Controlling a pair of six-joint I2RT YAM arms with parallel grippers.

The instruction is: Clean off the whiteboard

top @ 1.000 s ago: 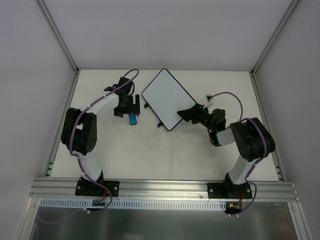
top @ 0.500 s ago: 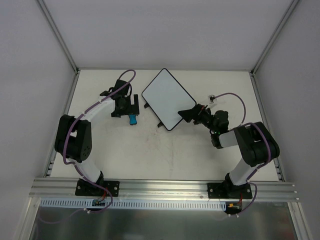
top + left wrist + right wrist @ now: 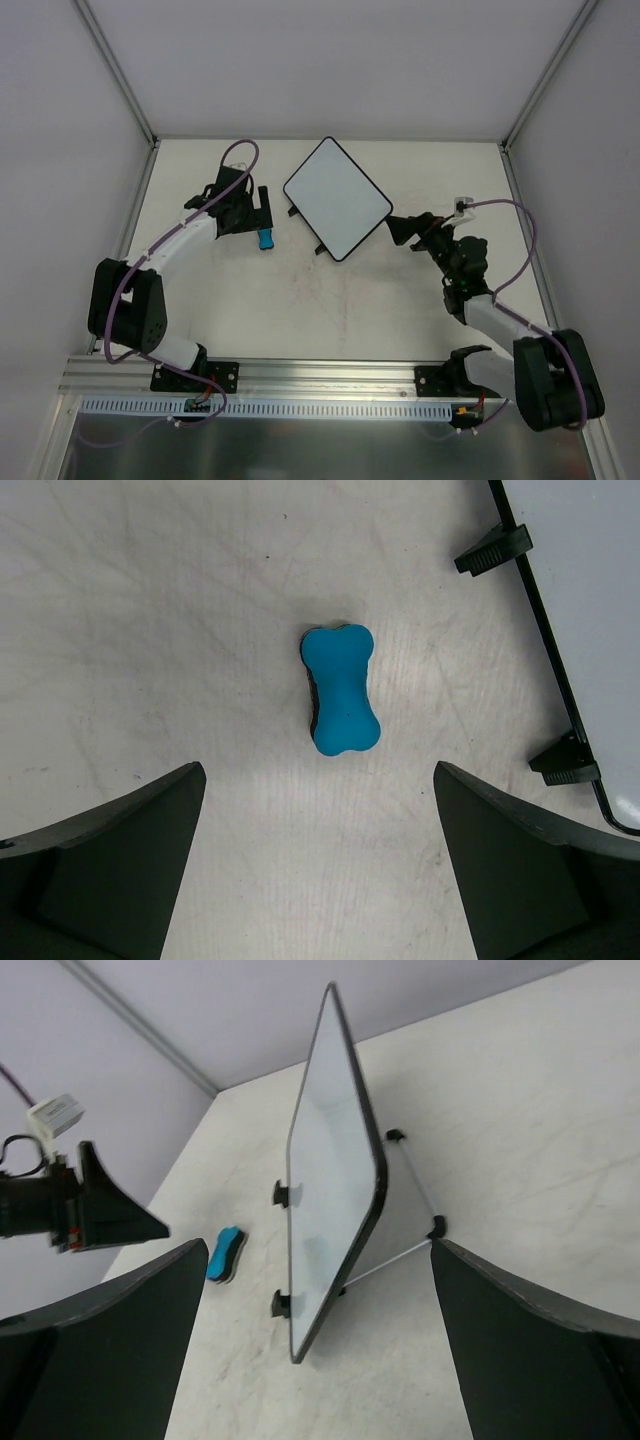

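1. Top view: the whiteboard lies turned at a slant on the bench, in the upper middle of the frame. The left hand sits to its left, and a blue eraser is just below that hand. The right hand is to the right of the board's lower right edge, near it but apart.
2. Left wrist view: the left hand's fingers are spread wide in the lower corners and grip nothing. The eraser lies on the bench in the middle of the frame, clear of both fingers. The whiteboard's black-rimmed edge, with two black tabs, runs down the right side.
3. Right wrist view: the right hand's fingers are likewise wide apart and empty. The whiteboard fills the centre, with the eraser to its lower left.
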